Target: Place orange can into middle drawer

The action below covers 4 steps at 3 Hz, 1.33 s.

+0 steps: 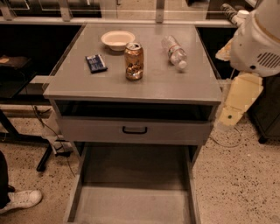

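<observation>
The orange can (pixel 134 61) is standing on the grey cabinet top (pixel 175 83), its label unreadable, above a speckled floor (pixel 245 183). The gripper (pixel 232 111) is hanging at the right; it is open.

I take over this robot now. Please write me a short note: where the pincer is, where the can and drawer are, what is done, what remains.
Pincer: at the right, near the front corner of the cabinet top, not at the can.
Orange can: upright on the cabinet top, just in front of the bowl.
Middle drawer: pulled out, no can in it.
Done: drawer is open.
Left: reach the can, grasp it, place it into the drawer, release.
</observation>
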Tool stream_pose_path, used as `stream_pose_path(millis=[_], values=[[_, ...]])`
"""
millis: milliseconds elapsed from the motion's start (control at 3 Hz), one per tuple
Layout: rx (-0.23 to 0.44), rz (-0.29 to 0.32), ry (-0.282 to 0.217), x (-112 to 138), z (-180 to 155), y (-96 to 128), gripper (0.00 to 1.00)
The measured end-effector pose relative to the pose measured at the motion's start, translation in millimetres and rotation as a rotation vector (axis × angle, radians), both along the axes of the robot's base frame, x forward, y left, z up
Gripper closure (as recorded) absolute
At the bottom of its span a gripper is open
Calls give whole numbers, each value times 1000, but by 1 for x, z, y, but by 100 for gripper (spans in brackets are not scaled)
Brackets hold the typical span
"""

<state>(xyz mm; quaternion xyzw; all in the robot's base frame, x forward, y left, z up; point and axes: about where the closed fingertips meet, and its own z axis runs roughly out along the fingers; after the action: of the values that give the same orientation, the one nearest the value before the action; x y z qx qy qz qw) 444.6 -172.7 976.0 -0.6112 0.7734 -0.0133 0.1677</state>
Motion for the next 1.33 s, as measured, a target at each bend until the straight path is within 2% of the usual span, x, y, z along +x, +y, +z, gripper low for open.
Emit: stream_pose_path(millis=[333, 667, 1000, 1333], values=[[-3, 92, 23, 0, -4, 52, 0], [-2, 98, 21, 0, -3, 56, 0], [17, 73, 29, 1, -10, 55, 0], [149, -75, 36, 34, -22, 53, 0]])
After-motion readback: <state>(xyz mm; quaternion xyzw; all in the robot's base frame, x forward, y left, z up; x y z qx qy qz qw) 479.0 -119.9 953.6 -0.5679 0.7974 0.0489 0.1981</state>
